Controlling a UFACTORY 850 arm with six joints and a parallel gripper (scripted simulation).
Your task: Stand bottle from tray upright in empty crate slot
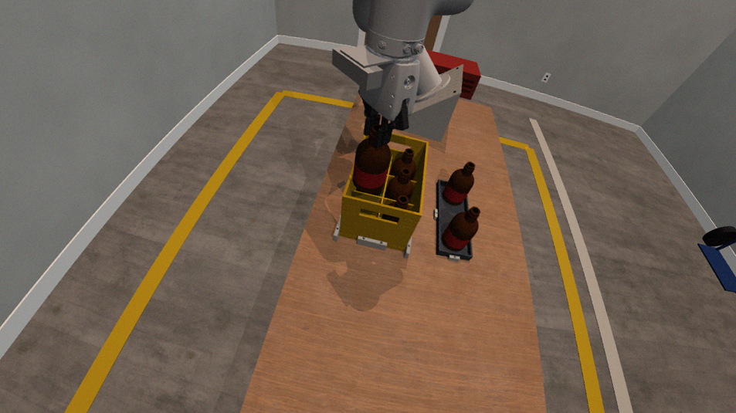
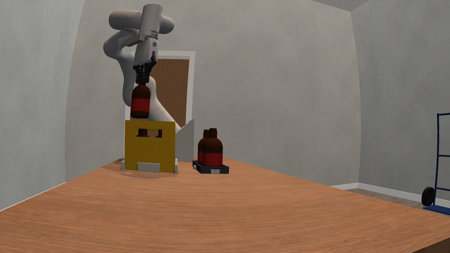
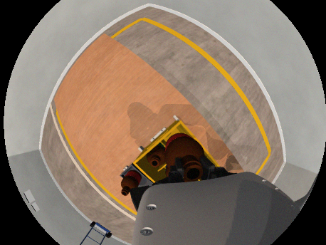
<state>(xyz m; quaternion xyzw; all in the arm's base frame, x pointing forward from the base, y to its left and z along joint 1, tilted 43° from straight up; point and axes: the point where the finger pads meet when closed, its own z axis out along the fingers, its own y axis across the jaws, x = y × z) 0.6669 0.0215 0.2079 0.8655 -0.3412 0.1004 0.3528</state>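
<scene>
My gripper [image 1: 379, 124] is shut on the neck of a brown bottle with a red label [image 1: 371, 165]. It holds the bottle upright above the left side of the yellow crate [image 1: 382, 202]; in the exterior view the bottle [image 2: 139, 100] hangs with its base just above the crate's rim [image 2: 149, 146]. Three bottle tops [image 1: 402, 177] show in the crate's right column. The dark tray [image 1: 450, 219] to the right of the crate holds two upright bottles [image 1: 460, 227]. In the wrist view the held bottle [image 3: 189, 159] covers much of the crate.
A white wedge-shaped block [image 2: 185, 141] stands behind the crate. A red cabinet [image 1: 457, 72] is on the floor at the back. A blue hand truck [image 2: 446, 169] stands off the table to the right.
</scene>
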